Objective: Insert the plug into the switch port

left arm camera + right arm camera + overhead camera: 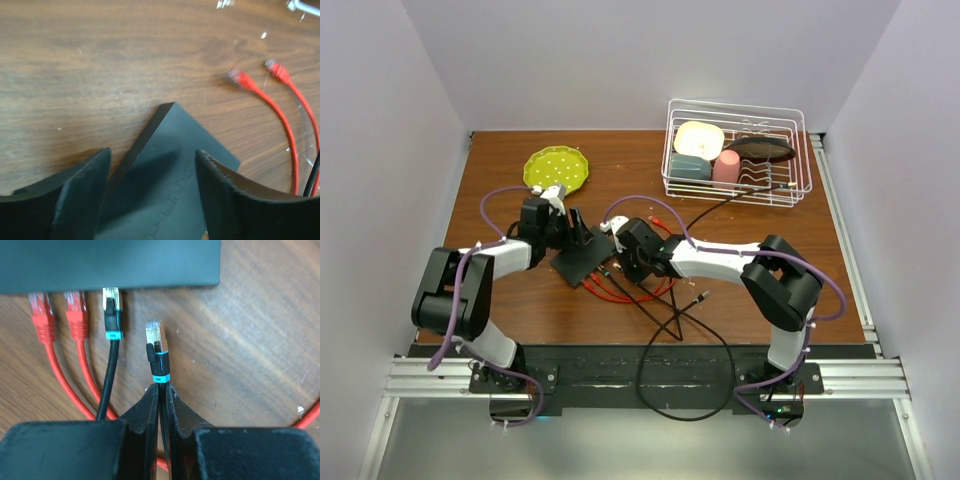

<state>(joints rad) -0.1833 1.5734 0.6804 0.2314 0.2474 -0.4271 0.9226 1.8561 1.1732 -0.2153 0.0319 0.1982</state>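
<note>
While we are viewing from above, the switch (582,262) is lying on the counter (630,165). Left wrist: the left end effector (152,159) is hovering released over its corner. Right wrist: the right end effector (161,390) is grasping the plug (154,339) by its cable, just outside the switch.
</note>
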